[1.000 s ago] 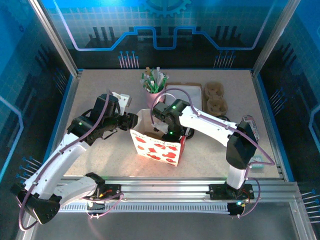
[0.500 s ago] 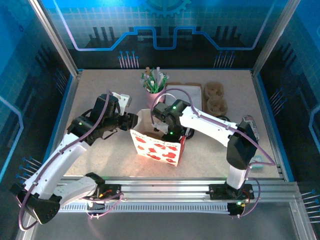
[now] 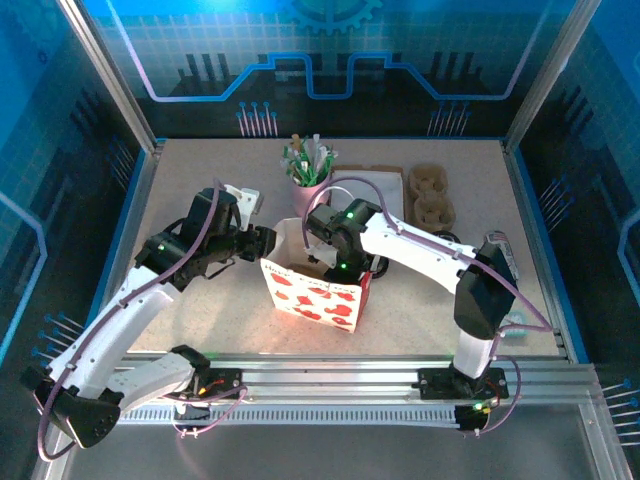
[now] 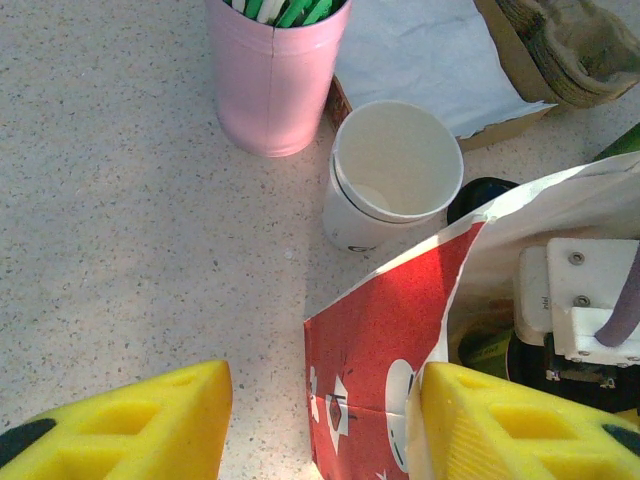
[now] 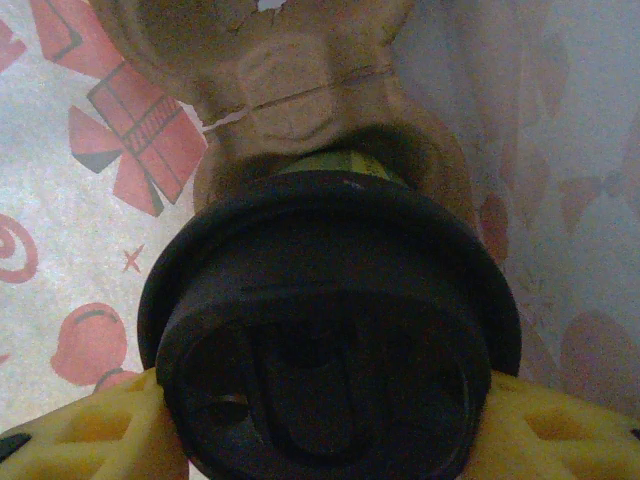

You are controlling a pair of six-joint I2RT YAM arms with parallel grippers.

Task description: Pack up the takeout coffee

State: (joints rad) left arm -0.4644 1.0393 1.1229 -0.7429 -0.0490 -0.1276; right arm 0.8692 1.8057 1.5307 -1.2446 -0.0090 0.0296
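Pink cup cropped above, black lid cropped below; the white paper cup is in full view.

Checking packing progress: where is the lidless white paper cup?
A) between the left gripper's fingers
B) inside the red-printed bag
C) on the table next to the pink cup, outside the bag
C: the left wrist view shows the white cup standing open on the table beside the pink cup, outside the bag.
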